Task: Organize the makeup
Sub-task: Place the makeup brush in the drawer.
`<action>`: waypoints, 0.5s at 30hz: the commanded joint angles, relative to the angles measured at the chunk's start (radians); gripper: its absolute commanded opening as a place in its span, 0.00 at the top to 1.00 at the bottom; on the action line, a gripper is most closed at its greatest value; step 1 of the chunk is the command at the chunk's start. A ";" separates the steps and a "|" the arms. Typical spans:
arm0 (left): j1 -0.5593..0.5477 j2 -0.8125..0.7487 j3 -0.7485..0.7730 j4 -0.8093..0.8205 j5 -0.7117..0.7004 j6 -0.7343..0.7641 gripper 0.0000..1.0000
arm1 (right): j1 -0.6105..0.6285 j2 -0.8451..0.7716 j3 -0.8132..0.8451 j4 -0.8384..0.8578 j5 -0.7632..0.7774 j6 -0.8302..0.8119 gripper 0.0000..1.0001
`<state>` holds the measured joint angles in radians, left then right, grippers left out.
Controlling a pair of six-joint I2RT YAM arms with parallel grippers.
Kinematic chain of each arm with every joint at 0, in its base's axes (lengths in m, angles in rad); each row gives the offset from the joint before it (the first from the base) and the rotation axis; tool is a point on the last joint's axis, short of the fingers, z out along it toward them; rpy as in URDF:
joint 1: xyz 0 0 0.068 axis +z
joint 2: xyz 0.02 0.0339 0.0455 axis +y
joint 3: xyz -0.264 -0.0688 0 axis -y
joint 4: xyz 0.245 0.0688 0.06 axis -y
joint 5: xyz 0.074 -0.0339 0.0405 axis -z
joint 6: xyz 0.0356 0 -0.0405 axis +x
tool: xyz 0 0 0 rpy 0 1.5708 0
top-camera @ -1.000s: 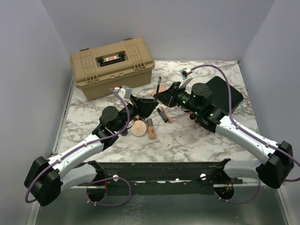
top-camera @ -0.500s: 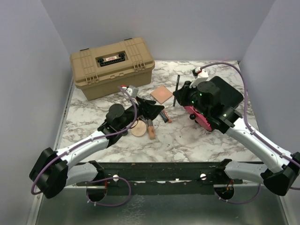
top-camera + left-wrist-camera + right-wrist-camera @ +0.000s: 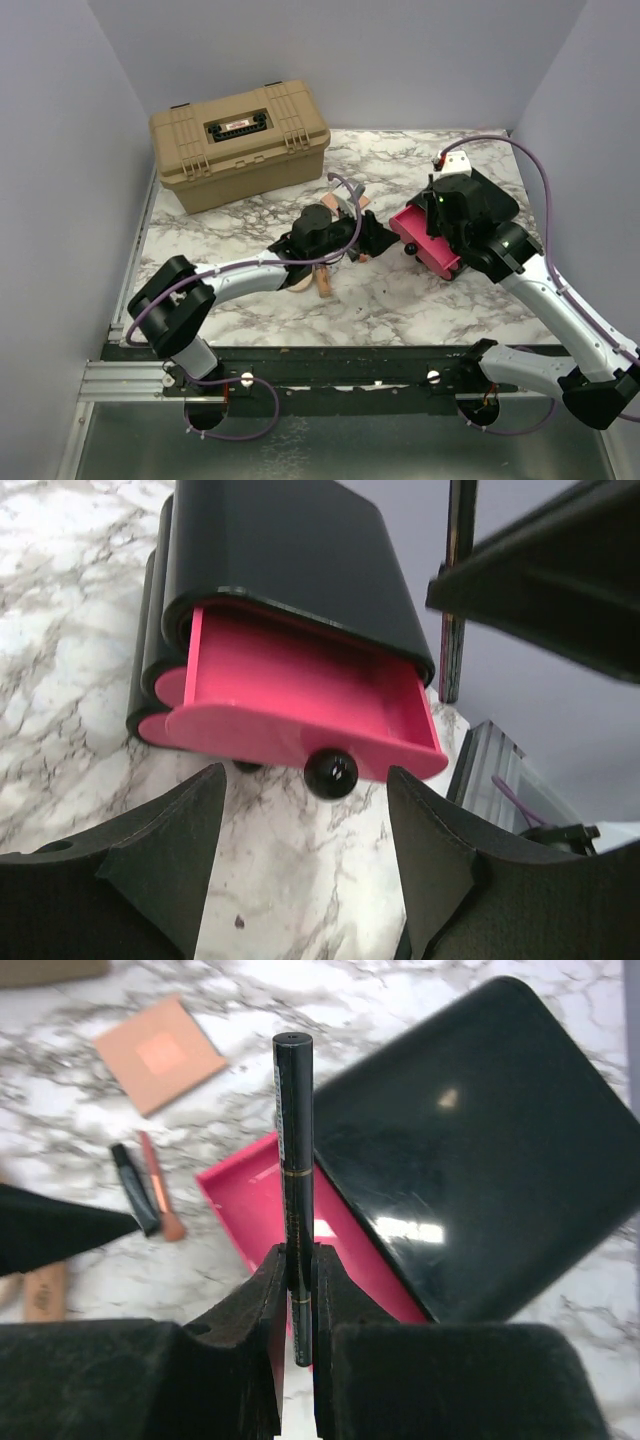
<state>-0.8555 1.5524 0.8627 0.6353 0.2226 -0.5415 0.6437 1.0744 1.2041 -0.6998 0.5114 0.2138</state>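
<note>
**Surfaces and finishes**

The worktop is finished in a smooth marble pattern with a faint sheen. The black box is made of glossy plastic, and light is mirrored on its lid. Its pink drawer is smooth satin plastic, fitted with a shiny black knob. The slim black tube is glossy and ringed by a thin metallic band. The square compact is matt copper-pink. The fingers of the left gripper are matt black and finely grained. The tan case is moulded in matt, ribbed plastic.
</note>
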 commanded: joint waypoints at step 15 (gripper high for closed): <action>-0.085 0.152 0.103 0.003 -0.015 0.041 0.36 | -0.039 0.076 -0.040 -0.152 0.035 -0.085 0.99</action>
<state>-0.9020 1.6985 0.9607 0.6228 0.2466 -0.5392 0.6132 1.1320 1.1831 -0.8337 0.5369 0.1467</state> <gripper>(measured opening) 0.638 0.142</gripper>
